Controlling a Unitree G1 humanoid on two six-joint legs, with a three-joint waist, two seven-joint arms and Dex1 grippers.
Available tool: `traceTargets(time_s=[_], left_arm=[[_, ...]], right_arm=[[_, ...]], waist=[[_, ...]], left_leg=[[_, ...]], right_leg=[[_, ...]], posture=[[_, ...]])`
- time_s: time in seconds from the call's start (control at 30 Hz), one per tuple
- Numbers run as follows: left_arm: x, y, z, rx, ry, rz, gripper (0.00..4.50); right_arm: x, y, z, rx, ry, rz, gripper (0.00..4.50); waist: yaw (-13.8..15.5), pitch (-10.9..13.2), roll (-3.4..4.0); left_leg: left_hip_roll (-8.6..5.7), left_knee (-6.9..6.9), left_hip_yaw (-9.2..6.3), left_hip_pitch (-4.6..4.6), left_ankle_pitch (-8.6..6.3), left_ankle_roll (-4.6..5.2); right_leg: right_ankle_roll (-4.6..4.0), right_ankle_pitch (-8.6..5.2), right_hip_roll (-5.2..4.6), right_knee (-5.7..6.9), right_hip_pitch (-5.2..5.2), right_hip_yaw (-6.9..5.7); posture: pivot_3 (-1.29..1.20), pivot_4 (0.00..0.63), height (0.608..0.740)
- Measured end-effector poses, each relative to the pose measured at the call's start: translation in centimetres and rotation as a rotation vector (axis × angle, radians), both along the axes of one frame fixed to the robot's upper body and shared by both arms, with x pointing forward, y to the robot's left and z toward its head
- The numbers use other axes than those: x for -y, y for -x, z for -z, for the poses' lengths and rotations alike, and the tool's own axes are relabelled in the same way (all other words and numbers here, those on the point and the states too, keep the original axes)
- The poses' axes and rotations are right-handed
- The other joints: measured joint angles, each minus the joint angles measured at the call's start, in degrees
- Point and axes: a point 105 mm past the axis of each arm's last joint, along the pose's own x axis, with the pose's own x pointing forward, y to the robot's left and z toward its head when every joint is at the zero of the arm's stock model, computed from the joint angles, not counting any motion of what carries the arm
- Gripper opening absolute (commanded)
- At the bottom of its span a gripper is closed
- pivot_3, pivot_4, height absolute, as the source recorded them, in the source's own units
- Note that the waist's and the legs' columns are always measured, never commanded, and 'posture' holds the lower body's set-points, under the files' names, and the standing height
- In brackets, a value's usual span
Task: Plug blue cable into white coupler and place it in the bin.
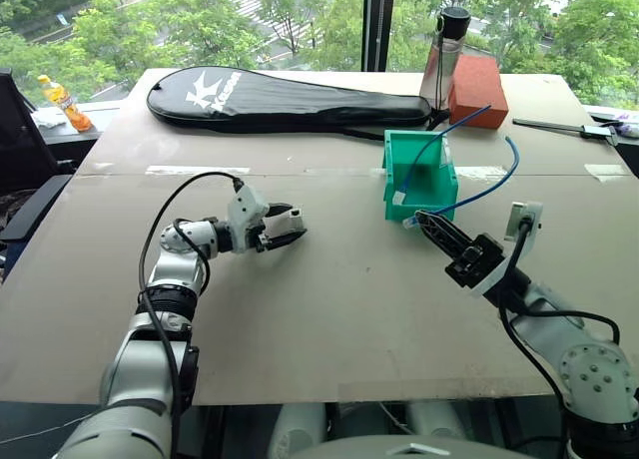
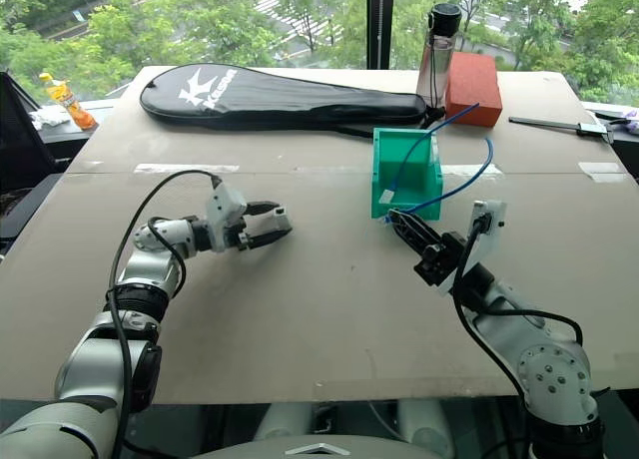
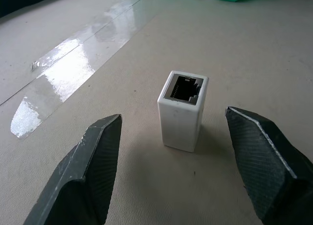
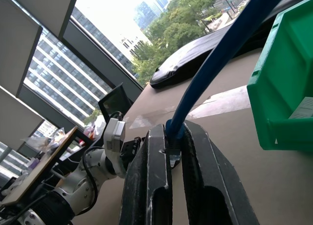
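White and boxy, the coupler (image 3: pixel 183 111) stands upright on the cardboard-covered table (image 1: pixel 329 309), socket facing up, between the spread fingers of my left gripper (image 1: pixel 291 228), which touch nothing. My right gripper (image 4: pixel 171 151) is clamped on one end of the blue cable (image 1: pixel 496 183), just beside the green bin (image 1: pixel 420 174). From my fingers the cable curves up and away past the bin's right wall. A second blue cable (image 1: pixel 431 144) lies in the bin.

Beige table (image 1: pixel 329 319) by window (image 1: pixel 300 20) (green trees outside)
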Motion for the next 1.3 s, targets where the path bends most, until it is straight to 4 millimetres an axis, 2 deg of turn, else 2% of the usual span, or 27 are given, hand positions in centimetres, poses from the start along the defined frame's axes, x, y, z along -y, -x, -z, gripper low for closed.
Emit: traceTargets(time_s=[0.07, 0.1, 0.13, 0.33, 0.5, 0.57, 0.6, 0.63, 0.73, 0.87, 0.97, 1.1, 1.3], left_arm=[[0.3, -0.1, -0.1, 0.01, 0.002, 0.011, 1.32], [0.5, 0.0, -0.2, 0.019, 0.003, 0.02, 0.67], [0.5, 0.0, -0.2, 0.02, 0.005, 0.022, 0.34], [1.6, 0.4, -0.8, 0.03, 0.028, 0.082, 0.34], [5.4, 2.4, -2.7, 0.007, 0.11, 0.241, 0.34], [7.7, 3.8, -2.3, -0.043, 0.117, 0.33, 0.34], [7.9, 3.8, -2.3, -0.048, 0.117, 0.336, 0.34], [9.2, 4.3, -1.9, -0.071, 0.125, 0.374, 0.34], [10.8, 4.5, -1.5, -0.079, 0.121, 0.406, 0.34], [12.6, 4.4, -1.4, -0.048, 0.086, 0.451, 0.34], [13.2, 4.6, -0.4, -0.052, 0.056, 0.472, 0.34], [13.2, 4.6, 1.5, -0.083, -0.002, 0.48, 0.34], [13.1, 4.3, 1.4, -0.038, -0.051, 0.509, 0.34]], right_arm=[[0.0, 0.0, -0.1, 0.002, 0.003, 0.0, 0.0], [0.0, 0.1, -0.1, 0.006, 0.009, -0.001, 0.0], [0.0, 0.1, -0.2, 0.008, 0.011, -0.002, 0.0], [0.5, 0.0, -0.2, 0.039, 0.102, 0.002, 0.0], [0.5, -0.6, -2.5, 0.24, 0.368, -0.075, 0.0], [-0.1, -0.8, -3.1, 0.316, 0.461, -0.138, 0.0], [-0.2, -0.8, -3.1, 0.32, 0.465, -0.143, 0.0], [-0.6, -0.8, -3.1, 0.35, 0.512, -0.188, 0.0], [-1.1, -0.9, -2.3, 0.392, 0.641, -0.287, 0.0], [-1.5, -1.7, -2.1, 0.434, 0.705, -0.377, 0.0], [-1.5, -2.3, -1.7, 0.462, 0.765, -0.429, 0.0], [-1.5, -3.4, -0.4, 0.453, 0.823, -0.493, 0.0], [-2.9, -4.2, 1.0, 0.496, 0.915, -0.615, 0.0]], waist=[[0.04, 0.0, 0.0], [0.01, 0.0, 0.0], [0.01, -0.01, -0.01], [-0.01, 0.0, -0.03], [-0.06, -0.01, -0.05], [-0.05, -0.01, -0.05], [-0.04, -0.01, -0.05], [0.03, -0.01, -0.06], [0.1, 0.0, -0.07], [0.13, 0.0, -0.07], [0.12, 0.0, -0.07], [0.11, 0.0, -0.07], [0.01, 0.0, -0.07]], left_leg=[[0.0, 0.0, 0.0, -0.01, 0.0, 0.0], [0.0, 0.0, 0.01, -0.01, 0.0, 0.0], [0.0, 0.0, 0.01, 0.0, 0.0, 0.0], [0.0, 0.01, 0.01, -0.02, 0.0, 0.0], [-0.01, 0.01, 0.01, -0.01, -0.01, 0.02], [0.0, 0.0, -0.01, 0.0, -0.01, 0.02], [-0.01, 0.0, -0.01, 0.0, -0.01, 0.02], [-0.01, 0.01, -0.03, -0.01, -0.01, 0.02], [-0.04, 0.02, -0.01, -0.01, -0.01, 0.02], [-0.07, 0.04, 0.01, -0.01, -0.01, 0.02], [-0.07, 0.03, 0.01, -0.01, -0.01, 0.02], [-0.07, 0.02, 0.01, -0.05, -0.01, 0.02], [-0.05, 0.04, 0.04, -0.04, -0.01, 0.02]], right_leg=[[0.0, 0.0, 0.0, 0.0, 0.0, 0.0], [0.0, 0.0, -0.01, 0.0, 0.0, 0.01], [0.0, 0.0, 0.0, 0.0, 0.0, 0.01], [0.0, 0.0, -0.01, 0.0, 0.0, 0.02], [0.0, 0.0, 0.0, 0.0, -0.01, 0.04], [0.0, -0.01, 0.04, 0.0, -0.01, 0.02], [0.0, -0.01, 0.05, 0.01, -0.01, 0.03], [0.0, -0.01, 0.06, 0.01, -0.01, 0.01], [0.0, -0.01, 0.06, 0.0, -0.01, 0.02], [0.0, 0.0, 0.05, -0.01, -0.01, 0.05], [0.0, -0.01, 0.06, -0.02, -0.02, 0.04], [0.0, -0.01, 0.08, -0.02, -0.06, 0.03], [0.0, 0.0, 0.07, 0.0, -0.06, 0.05]], posture=[[0.0, 0.15, 0.74], [0.0, 0.15, 0.74], [0.0, 0.15, 0.74], [0.0, 0.15, 0.74], [0.0, 0.15, 0.74], [0.0, 0.15, 0.74], [0.0, 0.15, 0.74], [0.0, 0.15, 0.74], [0.0, 0.15, 0.74], [0.0, 0.15, 0.74], [0.0, 0.15, 0.74], [0.0, 0.15, 0.74], [0.0, 0.15, 0.74]])
